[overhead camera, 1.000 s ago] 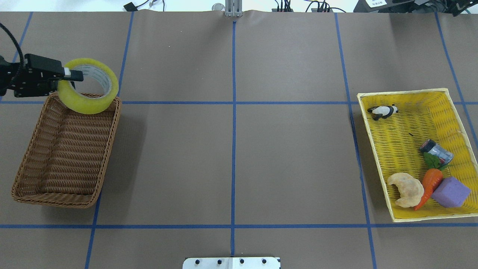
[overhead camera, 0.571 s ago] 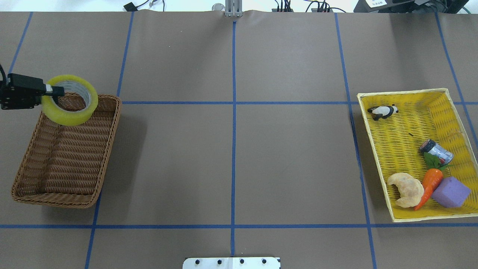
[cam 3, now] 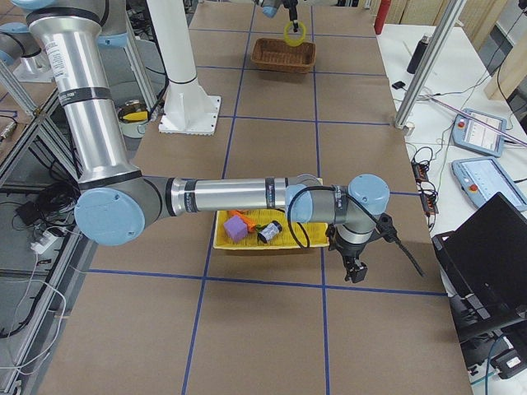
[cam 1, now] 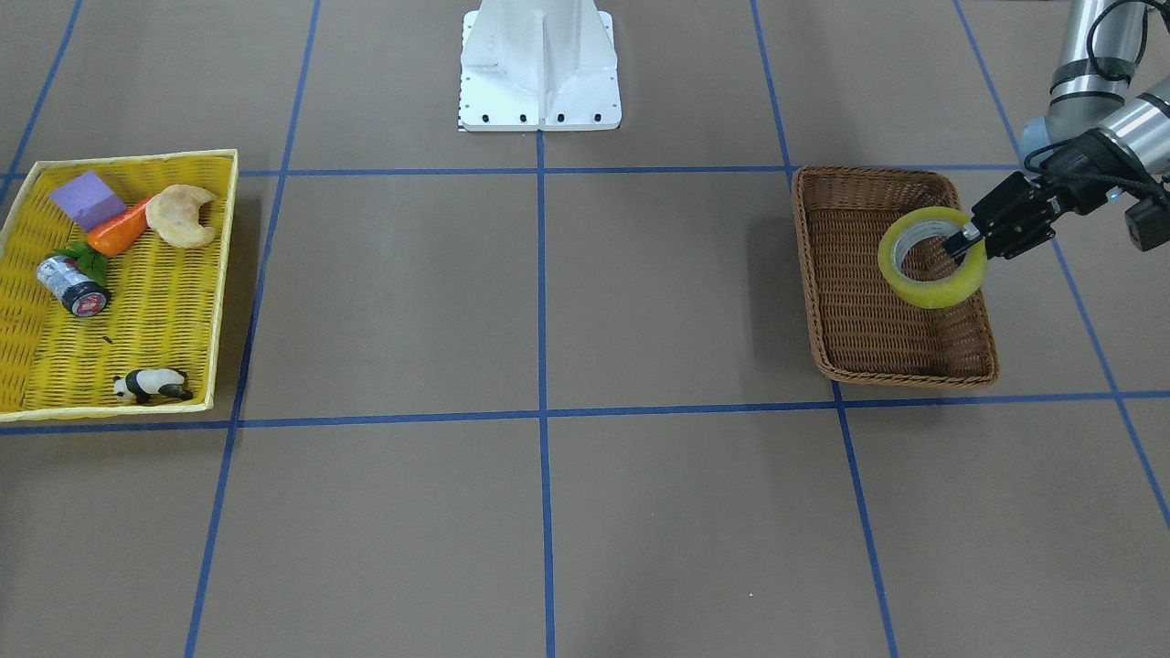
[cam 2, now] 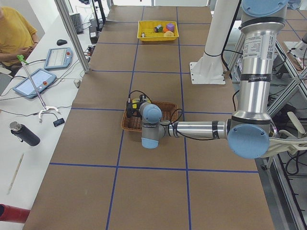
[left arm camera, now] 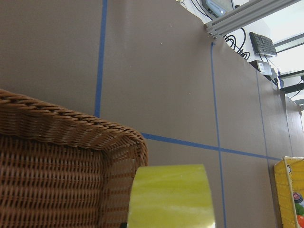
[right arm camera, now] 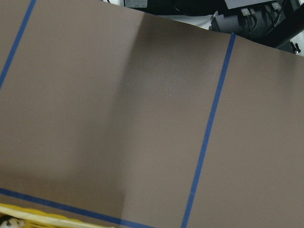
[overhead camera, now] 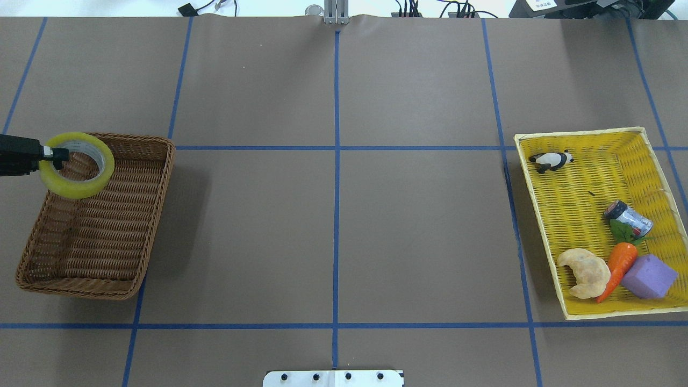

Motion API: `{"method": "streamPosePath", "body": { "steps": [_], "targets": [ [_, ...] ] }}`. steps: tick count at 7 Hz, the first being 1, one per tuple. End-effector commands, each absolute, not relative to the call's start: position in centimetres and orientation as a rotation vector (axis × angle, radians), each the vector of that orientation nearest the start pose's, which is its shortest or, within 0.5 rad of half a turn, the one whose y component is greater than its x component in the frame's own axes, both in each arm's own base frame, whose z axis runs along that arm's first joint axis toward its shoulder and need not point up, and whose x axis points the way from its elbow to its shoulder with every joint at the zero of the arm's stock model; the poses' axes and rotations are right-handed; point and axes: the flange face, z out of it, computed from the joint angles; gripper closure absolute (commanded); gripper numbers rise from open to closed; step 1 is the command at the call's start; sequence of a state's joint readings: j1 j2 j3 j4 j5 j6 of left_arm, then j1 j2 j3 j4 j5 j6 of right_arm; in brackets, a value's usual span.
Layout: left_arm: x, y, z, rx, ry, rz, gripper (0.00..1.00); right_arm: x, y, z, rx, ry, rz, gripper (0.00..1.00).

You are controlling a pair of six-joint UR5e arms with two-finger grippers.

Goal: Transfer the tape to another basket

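Over the upper-left corner of the basket (overhead camera: 154,204), overhead frame, the tape (overhead camera: 75,191) is held.
Its wall is pinched between the jaws of the left gripper (overhead camera: 52,154); the rim seems untouched.

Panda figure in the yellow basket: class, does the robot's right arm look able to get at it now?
Probably yes. The panda lies alone and uncovered at the far end of the yellow basket, and the right gripper hangs just past that end. Whether it is open cannot be told.

The tape (overhead camera: 75,191) is hanging above the left side of the basket (overhead camera: 163,173), which is sitting at the table's (overhead camera: 419,226) left end, the tray (overhead camera: 586,204) lying well apart at the right end.
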State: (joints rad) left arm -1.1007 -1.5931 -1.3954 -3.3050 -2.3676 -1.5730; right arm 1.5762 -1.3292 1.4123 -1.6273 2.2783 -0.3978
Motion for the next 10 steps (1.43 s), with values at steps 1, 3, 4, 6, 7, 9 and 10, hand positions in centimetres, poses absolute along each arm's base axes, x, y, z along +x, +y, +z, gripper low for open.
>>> {"method": "streamPosePath", "body": {
  "steps": [1, 3, 4, 6, 7, 9, 10],
  "targets": [
    [15.7, -44.6, 56.3, 0.256, 1.556, -0.261, 0.9, 7.2, -59.3, 61.7, 0.164, -0.693, -0.383, 0.0],
    [17.0, -44.7, 56.5, 0.274, 1.551, -0.238, 0.55, 7.2, -59.2, 61.8, 0.164, -0.69, -0.379, 0.0],
    [17.7, -44.4, 57.4, 0.272, 1.535, -0.217, 0.49, 7.2, -59.2, 61.9, 0.161, -0.69, -0.374, 0.0],
    [17.7, -44.2, 58.0, 0.268, 1.53, -0.218, 0.18, 7.2, -59.2, 62.0, 0.159, -0.691, -0.37, 0.0],
    [17.6, -44.1, 58.2, 0.274, 1.526, -0.211, 0.03, 7.3, -59.2, 62.0, 0.159, -0.689, -0.37, 0.0],
    [17.6, -44.0, 58.6, 0.29, 1.516, -0.179, 0.02, 7.3, -59.3, 61.9, 0.16, -0.689, -0.369, 0.0],
    [17.7, -44.2, 57.8, 0.297, 1.526, -0.168, 0.02, 7.3, -59.4, 61.8, 0.162, -0.688, -0.368, 0.0]
  ]
}}
